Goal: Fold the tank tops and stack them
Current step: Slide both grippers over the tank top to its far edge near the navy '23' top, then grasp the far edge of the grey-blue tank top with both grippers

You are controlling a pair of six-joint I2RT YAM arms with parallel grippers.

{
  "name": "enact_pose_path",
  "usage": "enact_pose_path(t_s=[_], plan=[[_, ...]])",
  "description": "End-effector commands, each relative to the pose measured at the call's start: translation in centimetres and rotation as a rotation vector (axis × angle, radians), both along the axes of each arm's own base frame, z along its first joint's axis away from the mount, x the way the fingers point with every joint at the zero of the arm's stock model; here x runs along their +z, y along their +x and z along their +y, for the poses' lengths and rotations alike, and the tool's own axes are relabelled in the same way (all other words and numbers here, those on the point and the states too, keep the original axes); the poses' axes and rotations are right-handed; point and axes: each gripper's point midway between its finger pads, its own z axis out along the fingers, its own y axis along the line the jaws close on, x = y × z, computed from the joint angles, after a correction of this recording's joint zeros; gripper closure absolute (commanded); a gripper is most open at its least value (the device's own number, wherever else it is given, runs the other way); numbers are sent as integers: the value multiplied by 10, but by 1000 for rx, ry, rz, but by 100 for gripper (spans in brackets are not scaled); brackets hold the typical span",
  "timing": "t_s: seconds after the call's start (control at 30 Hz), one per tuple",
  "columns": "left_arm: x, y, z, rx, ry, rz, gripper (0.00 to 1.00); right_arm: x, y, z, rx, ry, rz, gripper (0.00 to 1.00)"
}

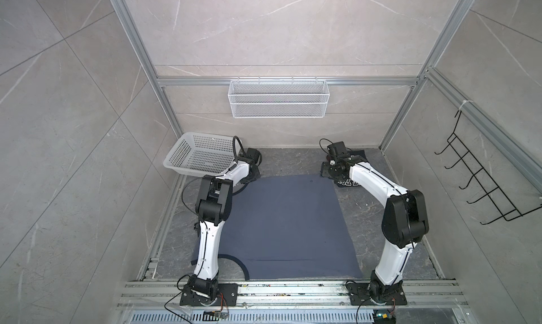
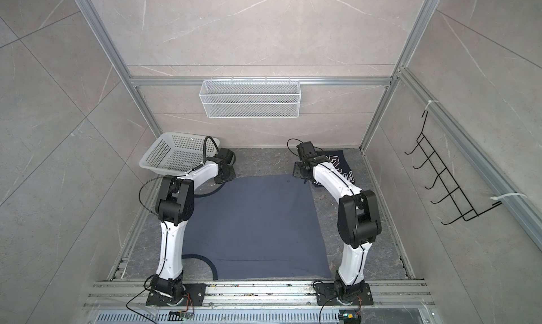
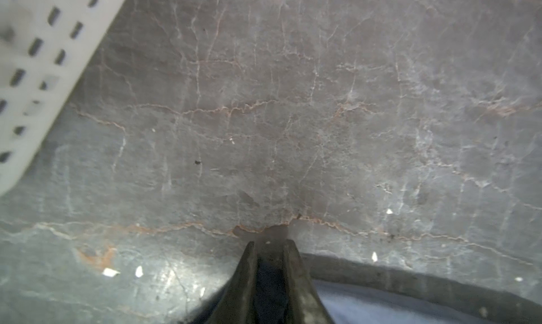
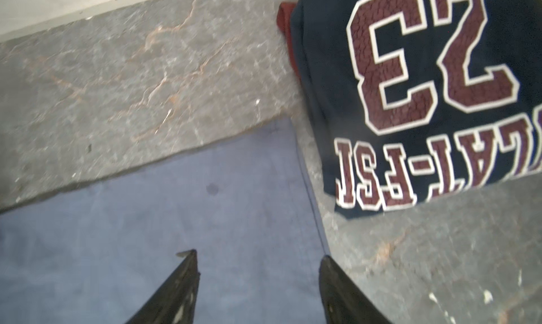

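Pinching the dark-trimmed edge of the slate blue-grey tank top (image 1: 281, 225), my left jaws sit nearly together at its far left corner. Right jaws stand apart over its far right corner. Top lies flat mid-table (image 3: 293, 102); navy tank top (image 4: 410, 102) just beside that corner.

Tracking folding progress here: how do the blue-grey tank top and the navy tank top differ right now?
Pose: the blue-grey tank top lies spread flat in the middle of the table; the navy tank top is a compact folded bundle at the far right corner. Look: the blue-grey one shows a plain face; the navy one shows dark-red, white-edged lettering and "23". Both are blue cloth resting on the table.
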Motion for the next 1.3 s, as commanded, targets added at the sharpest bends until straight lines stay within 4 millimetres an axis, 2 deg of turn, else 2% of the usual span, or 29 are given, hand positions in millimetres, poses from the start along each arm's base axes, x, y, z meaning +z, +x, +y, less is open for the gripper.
enact_pose_path(t_s=[0.0, 0.13, 0.37, 0.63, 0.67, 0.7, 0.87, 0.97, 1.07, 1.17, 1.27], plan=[[38, 2, 14, 46, 24, -103, 87, -20, 13, -7, -14, -56, 60, 36], [51, -2, 25, 72, 54, -137, 91, -35, 35, -7, -13, -77, 102, 41], [53, 0, 21, 46, 36, -141, 91, -65, 56, -2, -8, -94, 180, 45], [51, 4, 16, 33, 13, -143, 91, -96, 64, -13, -67, -101, 281, 48], [51, 4, 14, 30, 9, -142, 91, -92, 67, -13, -65, -96, 276, 49], [51, 5, 14, 30, 6, -143, 91, -108, 66, -13, -62, -100, 309, 50], [49, 6, 12, 20, -2, -140, 91, -119, 69, -7, -47, -85, 336, 58], [50, 7, 11, 16, -2, -142, 91, -118, 70, -7, -43, -80, 341, 69], [52, 8, 11, 10, 0, -146, 91, -109, 70, -9, -50, -92, 327, 77], [57, 9, 11, 6, -1, -157, 92, -91, 73, -14, -62, -114, 289, 85], [65, 11, 9, -1, -7, -177, 92, -63, 76, -24, -84, -149, 232, 92]])
